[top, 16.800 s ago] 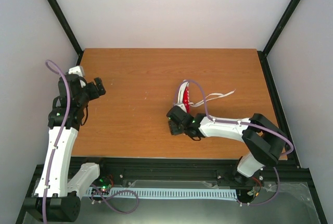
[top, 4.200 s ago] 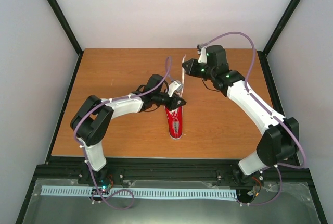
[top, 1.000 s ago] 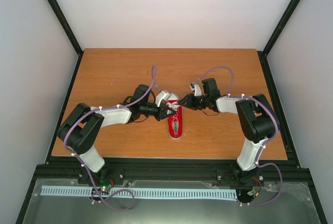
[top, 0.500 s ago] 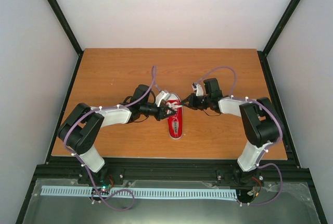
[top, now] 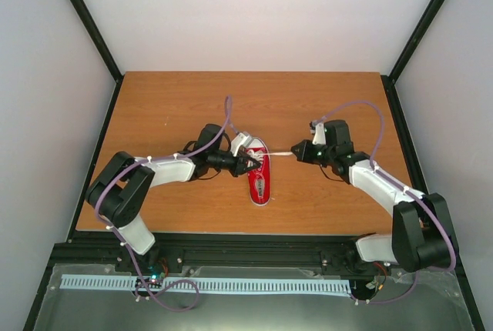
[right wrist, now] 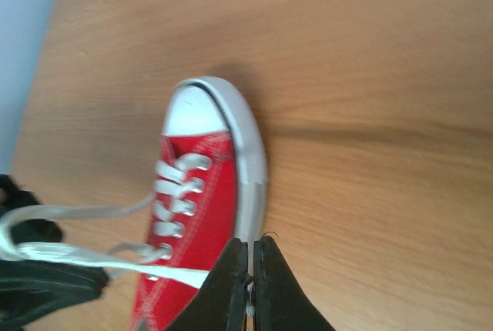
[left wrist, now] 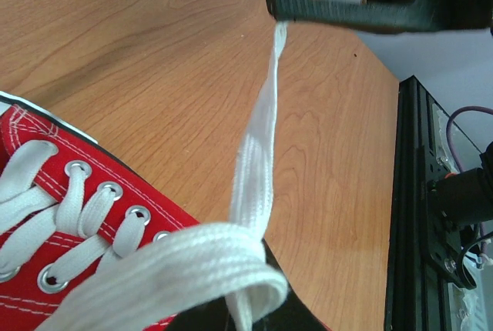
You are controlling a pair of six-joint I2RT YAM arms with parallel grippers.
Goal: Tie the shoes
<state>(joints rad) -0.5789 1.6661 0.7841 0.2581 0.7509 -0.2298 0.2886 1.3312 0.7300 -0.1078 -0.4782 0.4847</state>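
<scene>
The red shoe (top: pixel 259 177) lies mid-table, its white toe cap toward the far edge. My left gripper (top: pixel 246 163) sits at the shoe's left side, shut on a loop of white lace (left wrist: pixel 173 269), with its dark fingers (left wrist: pixel 289 312) just showing under the loop. My right gripper (top: pixel 296 152) is to the right of the shoe, shut on the end of a lace strand (top: pixel 281 153) that runs taut from the shoe. In the right wrist view the shoe (right wrist: pixel 204 192) lies beyond the gripper (right wrist: pixel 251 258), and the lace (right wrist: pixel 115 265) stretches left.
The wooden table (top: pixel 177 108) is bounded by a black frame, with a rail (left wrist: pixel 408 192) along its near edge. White walls enclose the back and sides. Purple cables loop above both arms.
My right gripper has shut on the lace end and drawn back to the right, away from the shoe, pulling the strand straight. The left gripper has moved down to the shoe and shut on its loop.
</scene>
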